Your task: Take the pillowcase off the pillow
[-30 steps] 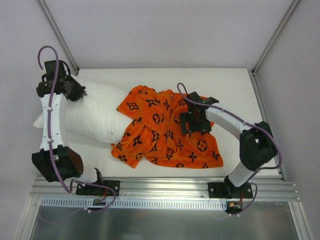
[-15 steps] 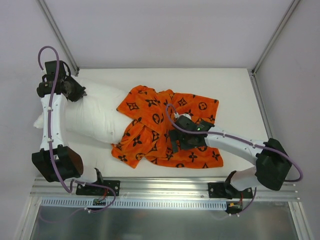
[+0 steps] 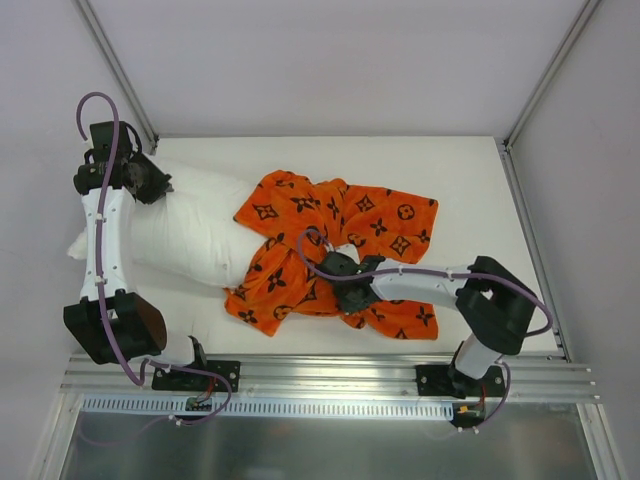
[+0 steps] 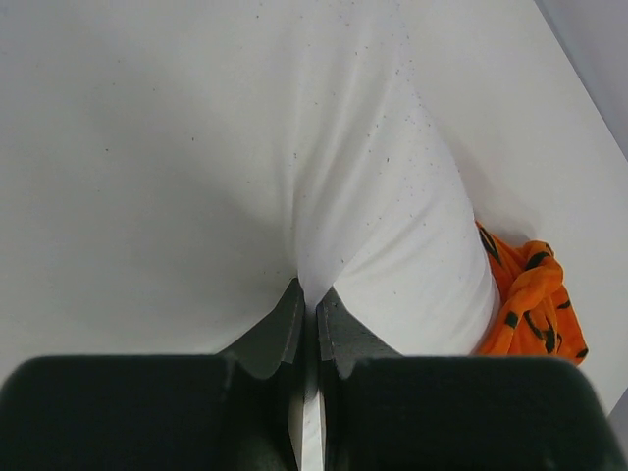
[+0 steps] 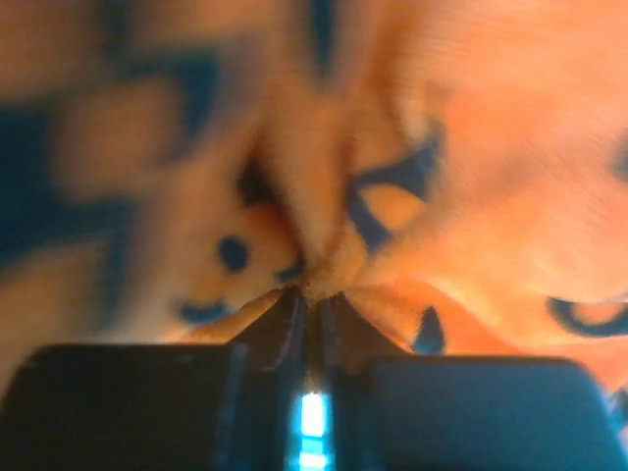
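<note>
Bright orange, black-monogrammed fabric pillowcase crumpled near white table's near edge, one fold pinched in right gripper, plump white pillow at far-left corner clamped by left gripper

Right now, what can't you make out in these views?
- Top view: how much of the pillow sits inside the pillowcase; orange folds cover it.
- Top view: the pillow's left edge, hidden behind the left arm.
- Right wrist: fabric blurred, so the number of layers pinched by the right jaws is unclear.
</note>
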`<state>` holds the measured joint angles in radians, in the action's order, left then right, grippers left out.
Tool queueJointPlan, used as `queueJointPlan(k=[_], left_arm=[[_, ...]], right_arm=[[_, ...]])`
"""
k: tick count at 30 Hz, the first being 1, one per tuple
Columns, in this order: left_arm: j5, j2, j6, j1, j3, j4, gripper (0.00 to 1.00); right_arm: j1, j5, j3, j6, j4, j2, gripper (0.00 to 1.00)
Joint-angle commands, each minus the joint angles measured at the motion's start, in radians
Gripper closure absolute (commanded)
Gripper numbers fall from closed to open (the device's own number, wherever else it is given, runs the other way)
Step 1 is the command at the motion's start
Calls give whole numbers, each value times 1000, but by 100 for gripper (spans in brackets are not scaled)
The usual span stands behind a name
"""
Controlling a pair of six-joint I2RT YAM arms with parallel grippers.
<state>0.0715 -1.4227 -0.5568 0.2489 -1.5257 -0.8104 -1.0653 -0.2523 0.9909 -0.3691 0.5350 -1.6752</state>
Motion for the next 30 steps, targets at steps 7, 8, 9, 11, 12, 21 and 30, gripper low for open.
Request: queueJointPlan(k=[7, 8, 9, 11, 12, 21, 30], left_arm=[[16, 64, 5, -2, -21, 17, 100], [10, 68, 1, 1, -21, 16, 100], [-1, 76, -2, 13, -19, 16, 100], [-1, 82, -9, 29, -17, 14, 100], [8, 85, -11, 45, -19, 14, 100], [57, 48, -38, 104, -45, 13, 100], [122, -1, -43, 214, -111, 8, 100]], right_arm=[[385, -249, -95, 21, 175, 488, 99], [425, -255, -69, 42, 187, 538, 99], [514, -261, -49, 58, 221, 583, 99], [605, -280, -8, 94, 253, 690, 99], [707, -310, 29, 94, 301, 716, 99], [1220, -39, -7, 102, 316, 787, 99], [1373, 5, -83, 81, 306, 821, 99]])
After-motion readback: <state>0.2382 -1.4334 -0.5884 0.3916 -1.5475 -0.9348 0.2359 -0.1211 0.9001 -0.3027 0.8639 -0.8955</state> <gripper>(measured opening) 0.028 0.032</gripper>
